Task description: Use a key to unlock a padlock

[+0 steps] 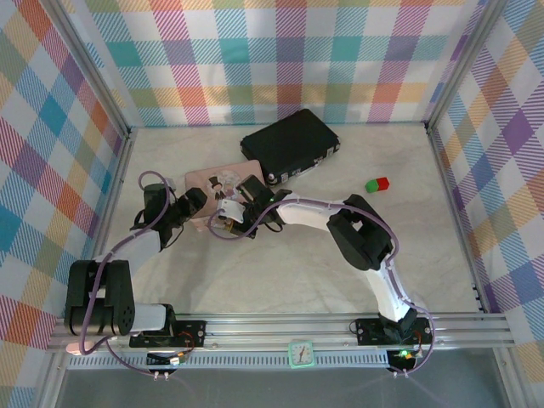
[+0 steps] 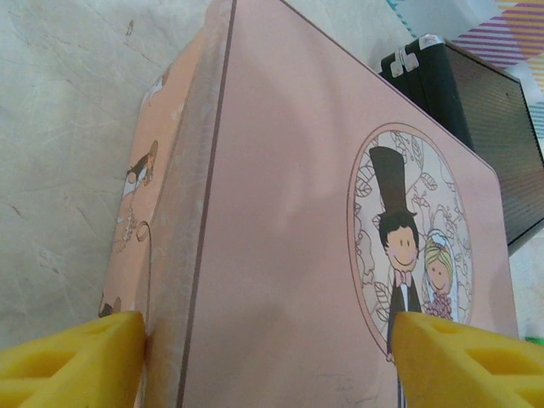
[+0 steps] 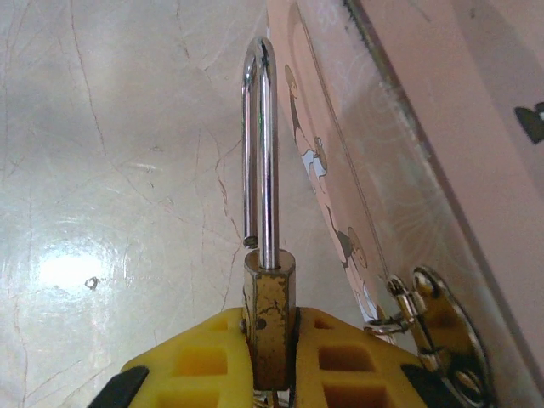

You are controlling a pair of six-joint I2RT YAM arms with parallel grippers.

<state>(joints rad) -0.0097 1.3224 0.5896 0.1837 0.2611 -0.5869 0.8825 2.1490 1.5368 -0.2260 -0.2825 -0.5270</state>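
Jaws of right gripper [image 3: 270,344] pinch the padlock [image 3: 270,293] — left gripper [image 2: 268,348] wide astride pink box [image 2: 280,170]

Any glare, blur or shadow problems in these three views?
Right wrist: a bright glare patch on the table, a highlight streak along the shackle, yet the padlock is sharp. Left wrist: the yellow fingers are soft, the pink box carries a faint shadow. Top external: even light, no glare.

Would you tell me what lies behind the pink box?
A black case lies just behind the pink box, by its far right corner; whether they touch is unclear. Seen from the left wrist, the box covers its base.
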